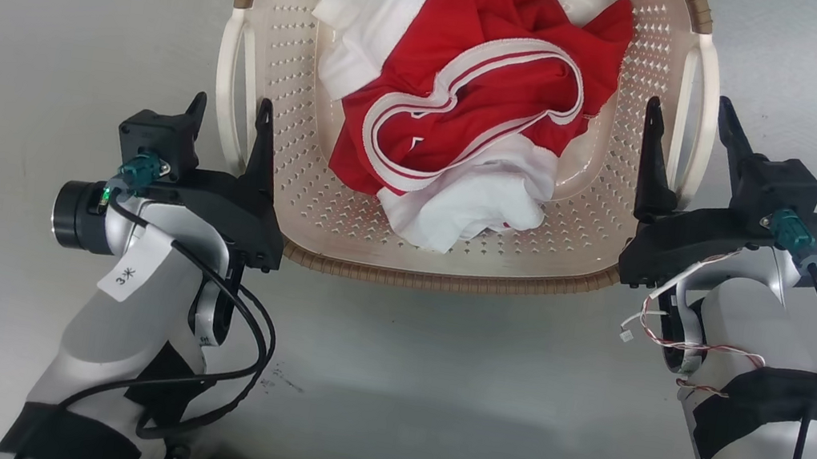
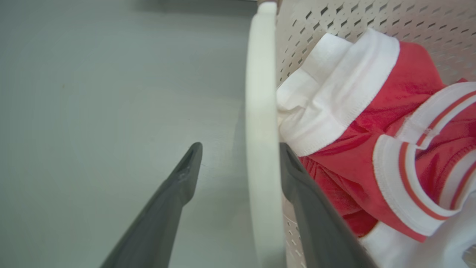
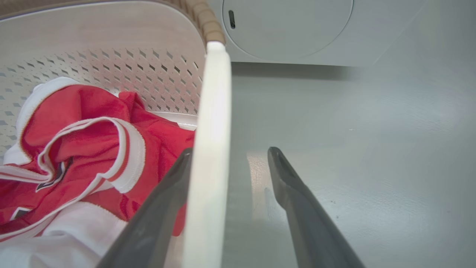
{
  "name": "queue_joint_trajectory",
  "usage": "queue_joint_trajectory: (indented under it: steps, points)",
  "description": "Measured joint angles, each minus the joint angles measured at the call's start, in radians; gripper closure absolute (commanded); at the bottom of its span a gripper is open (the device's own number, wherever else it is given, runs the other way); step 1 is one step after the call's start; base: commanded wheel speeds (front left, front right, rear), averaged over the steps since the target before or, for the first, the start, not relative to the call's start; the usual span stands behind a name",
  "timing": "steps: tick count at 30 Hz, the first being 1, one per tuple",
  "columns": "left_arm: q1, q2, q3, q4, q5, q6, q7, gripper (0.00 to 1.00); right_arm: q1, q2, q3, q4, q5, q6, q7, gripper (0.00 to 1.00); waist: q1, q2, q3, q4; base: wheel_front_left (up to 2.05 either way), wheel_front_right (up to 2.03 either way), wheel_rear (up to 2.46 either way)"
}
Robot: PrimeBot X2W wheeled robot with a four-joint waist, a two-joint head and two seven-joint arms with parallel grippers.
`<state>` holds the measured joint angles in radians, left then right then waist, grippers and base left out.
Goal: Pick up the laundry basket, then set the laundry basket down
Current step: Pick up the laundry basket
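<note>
A tag (image 1: pixel 133 271) on the left arm (image 1: pixel 118 332) reads "3". The perforated cream basket (image 1: pixel 618 236) holds red-and-white cloth (image 1: pixel 475 110). Left pincer (image 1: pixel 232 101) and right pincer (image 1: pixel 690 103), released, straddle its smooth handles (image 1: pixel 225 73).

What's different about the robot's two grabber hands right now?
The left gripper straddles the left handle of the laundry basket; the right gripper straddles the right handle. The left gripper's wrist carries a paper tag; the right gripper's trails red-and-white wires. Both are open, one finger inside the handle, one outside.
</note>
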<state>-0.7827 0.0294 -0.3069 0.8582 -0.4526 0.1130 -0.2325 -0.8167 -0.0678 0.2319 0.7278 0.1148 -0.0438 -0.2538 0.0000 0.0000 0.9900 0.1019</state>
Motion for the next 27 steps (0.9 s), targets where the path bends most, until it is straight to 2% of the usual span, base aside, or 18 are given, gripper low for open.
queue_joint_trajectory:
  steps: [2, 4, 6, 7, 8, 9, 10, 11, 16, 27]
  points:
    - [-0.008, 0.000, -0.007, 0.011, -0.021, 0.000, -0.003, 0.00, -0.006, 0.000, 0.005, 0.016, 0.002, 0.000, 0.000, 0.22, 0.0000, 0.0000, 0.001, 0.000, 0.00, 0.00, 0.00]
    - [-0.015, 0.000, -0.017, 0.016, -0.035, 0.000, -0.005, 0.00, -0.013, 0.000, 0.010, 0.025, 0.007, 0.000, 0.000, 0.49, 0.0000, 0.0000, 0.001, -0.001, 0.00, 0.00, 0.00]
    - [-0.022, -0.001, -0.029, 0.022, -0.045, 0.000, -0.007, 0.00, -0.018, 0.000, 0.021, 0.029, 0.016, 0.000, 0.000, 0.61, 0.0000, 0.0000, 0.001, -0.001, 0.00, 0.00, 0.00]
    - [-0.027, -0.001, -0.034, 0.027, -0.049, 0.000, -0.007, 0.15, -0.019, 0.000, 0.027, 0.032, 0.020, 0.000, 0.000, 0.64, 0.0000, 0.0000, 0.002, -0.001, 0.00, 0.00, 0.00]
    - [-0.032, -0.001, -0.039, 0.032, -0.051, -0.002, -0.007, 0.51, -0.020, 0.000, 0.032, 0.034, 0.026, 0.000, 0.000, 0.72, 0.0000, 0.0000, 0.002, -0.001, 0.00, 0.00, 0.00]
    - [-0.036, -0.001, -0.045, 0.035, -0.054, -0.008, -0.007, 0.67, -0.022, 0.000, 0.037, 0.039, 0.028, 0.000, 0.000, 0.84, 0.0000, 0.0000, 0.002, 0.000, 0.00, 0.00, 0.00]
    - [-0.039, -0.001, -0.052, 0.040, -0.056, -0.008, -0.007, 0.90, -0.025, 0.000, 0.043, 0.044, 0.032, 0.000, 0.000, 1.00, 0.0000, 0.0000, 0.002, 0.000, 0.00, 0.00, 0.00]
    - [-0.040, -0.001, -0.059, 0.045, -0.056, -0.008, -0.007, 1.00, -0.028, 0.002, 0.049, 0.047, 0.037, 0.000, 0.000, 1.00, 0.0000, 0.0000, 0.002, 0.000, 0.00, 0.00, 0.00]
    - [-0.051, -0.007, -0.091, 0.068, -0.091, -0.016, -0.010, 1.00, -0.040, 0.002, 0.069, 0.067, 0.065, -0.002, -0.003, 1.00, 0.0000, 0.0000, -0.004, 0.000, 0.00, 0.00, 0.00]
    - [-0.050, -0.006, -0.139, 0.121, -0.127, -0.016, -0.010, 1.00, -0.025, 0.000, 0.132, 0.120, 0.135, -0.036, -0.003, 1.00, 0.0000, 0.0000, -0.067, -0.002, 0.00, 0.00, 0.00]
